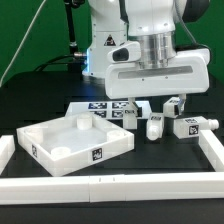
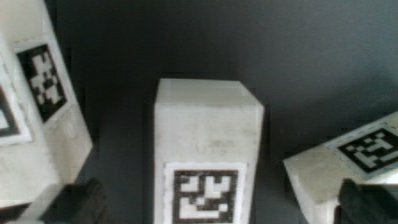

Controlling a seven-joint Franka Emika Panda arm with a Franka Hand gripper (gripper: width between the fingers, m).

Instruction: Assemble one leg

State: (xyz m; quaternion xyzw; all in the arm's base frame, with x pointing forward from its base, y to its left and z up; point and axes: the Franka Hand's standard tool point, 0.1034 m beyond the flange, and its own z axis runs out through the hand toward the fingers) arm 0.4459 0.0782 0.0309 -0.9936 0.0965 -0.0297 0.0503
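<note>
Between the dark, blurred fingertips (image 2: 71, 203) of the gripper (image 2: 214, 203), which stand spread and clear of it on both sides, lies the leg (image 2: 210, 125): a matte white, square-edged plastic block with a black-and-white square tag at one end. Two neighbouring pegs (image 2: 45, 100) flank it, tagged alike with blocky code patterns. On the black table (image 1: 150, 160) nearby are the marker board (image 1: 100, 103) and the white, raised-rimmed tabletop (image 1: 60, 155) with round corner sockets.
</note>
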